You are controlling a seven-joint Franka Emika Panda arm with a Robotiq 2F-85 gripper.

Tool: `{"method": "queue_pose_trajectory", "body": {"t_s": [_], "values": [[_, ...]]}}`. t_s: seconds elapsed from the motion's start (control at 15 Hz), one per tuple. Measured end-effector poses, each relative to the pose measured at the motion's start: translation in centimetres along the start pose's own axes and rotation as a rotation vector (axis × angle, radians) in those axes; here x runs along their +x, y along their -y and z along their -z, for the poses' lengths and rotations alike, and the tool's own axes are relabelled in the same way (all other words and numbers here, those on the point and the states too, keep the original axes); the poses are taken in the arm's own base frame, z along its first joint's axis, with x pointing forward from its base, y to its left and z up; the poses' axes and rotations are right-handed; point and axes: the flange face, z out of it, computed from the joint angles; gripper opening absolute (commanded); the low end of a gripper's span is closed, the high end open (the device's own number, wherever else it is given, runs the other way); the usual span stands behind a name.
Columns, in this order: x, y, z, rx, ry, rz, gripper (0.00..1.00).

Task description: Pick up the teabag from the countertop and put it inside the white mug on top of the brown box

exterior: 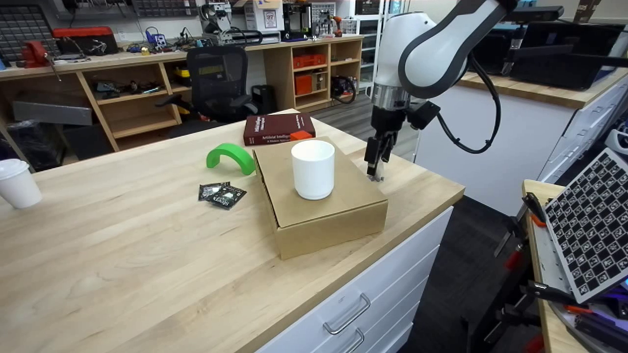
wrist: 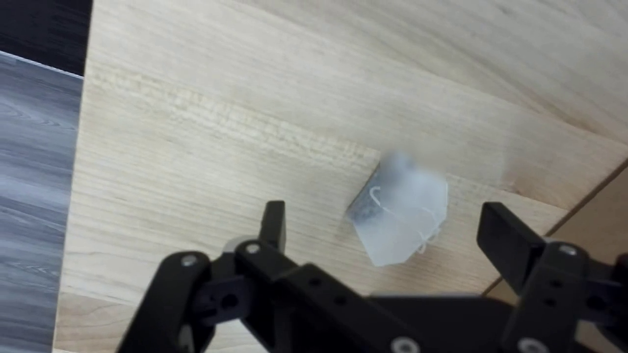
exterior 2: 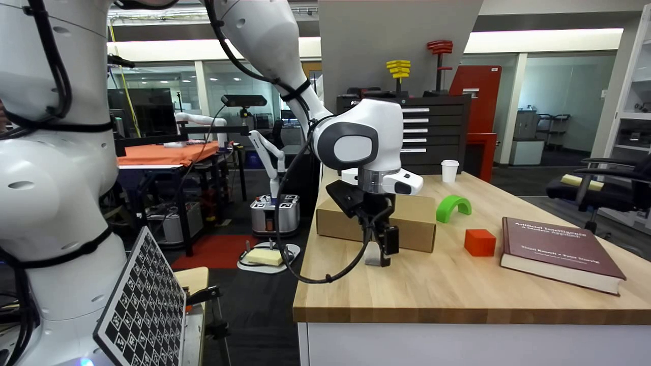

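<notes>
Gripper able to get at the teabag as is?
Likely yes: the gripper is open, the teabag shows between its jaws in the wrist view, and nothing visible blocks them from closing.

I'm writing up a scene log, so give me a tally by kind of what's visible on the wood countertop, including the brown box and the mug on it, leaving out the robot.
Drinking vessels: 2 (white mug, white cup)
Teabag: 1
Black packets: 2
Blocks: 2 (green arch, red cube)
Book: 1
Brown box: 1
Total: 9
</notes>
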Motion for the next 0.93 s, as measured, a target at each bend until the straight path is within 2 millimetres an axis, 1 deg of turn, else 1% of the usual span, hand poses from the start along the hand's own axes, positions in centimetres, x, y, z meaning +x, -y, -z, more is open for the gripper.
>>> {"method": "queue_pose_trajectory", "body": {"t_s": [0.07, 0.13, 0.2, 0.87, 0.93], "values": [[0.0, 0.0, 0.0, 0.0, 0.0, -0.004, 1.0], [0.01, 0.0, 0.01, 0.0, 0.0, -0.005, 0.83], [0.02, 0.0, 0.02, 0.0, -0.001, -0.005, 0.74], [0.28, -0.03, 0.26, 0.001, -0.007, -0.006, 0.07], [0.31, -0.05, 0.28, 0.001, -0.008, -0.007, 0.05]]}}
